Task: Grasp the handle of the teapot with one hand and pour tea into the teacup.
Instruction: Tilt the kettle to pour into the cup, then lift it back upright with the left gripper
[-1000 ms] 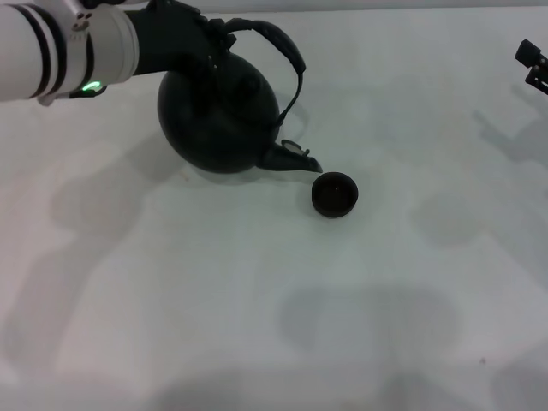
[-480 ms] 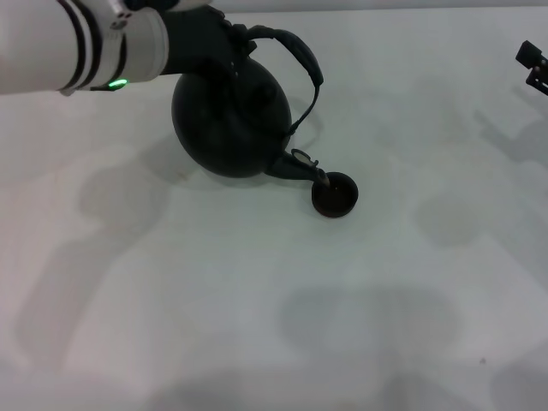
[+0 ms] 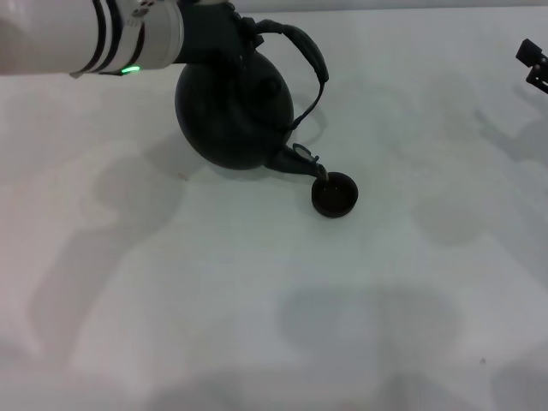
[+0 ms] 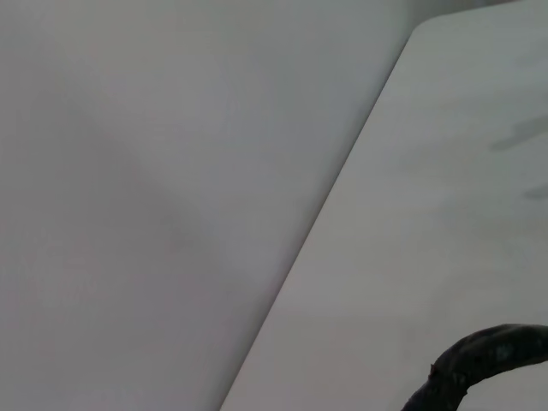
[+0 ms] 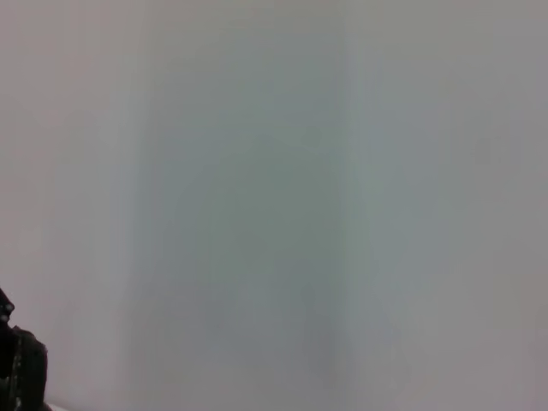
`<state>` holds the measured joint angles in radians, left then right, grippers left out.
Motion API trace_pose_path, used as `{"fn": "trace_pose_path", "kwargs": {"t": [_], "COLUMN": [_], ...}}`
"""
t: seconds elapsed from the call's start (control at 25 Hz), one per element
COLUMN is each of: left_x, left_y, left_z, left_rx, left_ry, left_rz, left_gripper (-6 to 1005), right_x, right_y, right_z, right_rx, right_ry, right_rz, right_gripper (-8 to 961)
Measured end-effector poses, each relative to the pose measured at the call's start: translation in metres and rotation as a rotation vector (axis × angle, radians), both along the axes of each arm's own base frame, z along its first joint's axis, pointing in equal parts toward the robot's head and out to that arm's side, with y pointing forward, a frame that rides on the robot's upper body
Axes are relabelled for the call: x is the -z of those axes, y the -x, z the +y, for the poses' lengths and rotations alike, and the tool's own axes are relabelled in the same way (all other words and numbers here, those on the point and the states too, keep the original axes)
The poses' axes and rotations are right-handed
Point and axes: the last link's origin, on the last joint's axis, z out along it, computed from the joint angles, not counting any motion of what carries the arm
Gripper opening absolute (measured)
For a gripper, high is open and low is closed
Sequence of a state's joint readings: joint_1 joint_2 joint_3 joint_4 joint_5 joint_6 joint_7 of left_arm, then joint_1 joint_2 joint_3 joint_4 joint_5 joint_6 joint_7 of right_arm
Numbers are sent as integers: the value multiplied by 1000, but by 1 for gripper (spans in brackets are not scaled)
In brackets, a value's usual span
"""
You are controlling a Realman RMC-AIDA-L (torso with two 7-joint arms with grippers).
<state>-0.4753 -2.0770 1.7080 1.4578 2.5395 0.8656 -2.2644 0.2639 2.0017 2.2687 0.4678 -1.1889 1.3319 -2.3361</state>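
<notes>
The round, matte black teapot (image 3: 235, 111) hangs tilted left of centre over the white table (image 3: 257, 300), its short spout (image 3: 301, 160) pointing right and down over the rim of the small bowl-shaped teacup (image 3: 334, 194). The left gripper (image 3: 214, 30) clasps the arched, wrapped-looking handle (image 3: 300, 53); the left wrist view shows its texture (image 4: 479, 364). The right gripper (image 3: 533, 64) sits parked far right, fingers open.
</notes>
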Motion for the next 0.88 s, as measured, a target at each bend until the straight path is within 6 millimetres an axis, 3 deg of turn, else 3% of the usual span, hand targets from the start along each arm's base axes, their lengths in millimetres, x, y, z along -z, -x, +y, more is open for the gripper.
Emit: {"fn": "trace_pose_path", "kwargs": {"t": [0.88], "left_x": [8], "left_y": [-19], "left_z": [4], "left_rx": [65], "left_ry": [13], "left_rz": [101], "left_gripper": [135], "right_x": [0], "right_y": [-1], "right_z": [2], "right_rx": [10], "right_ry": [-2], "right_rz": [-7], "right_gripper": [860]}}
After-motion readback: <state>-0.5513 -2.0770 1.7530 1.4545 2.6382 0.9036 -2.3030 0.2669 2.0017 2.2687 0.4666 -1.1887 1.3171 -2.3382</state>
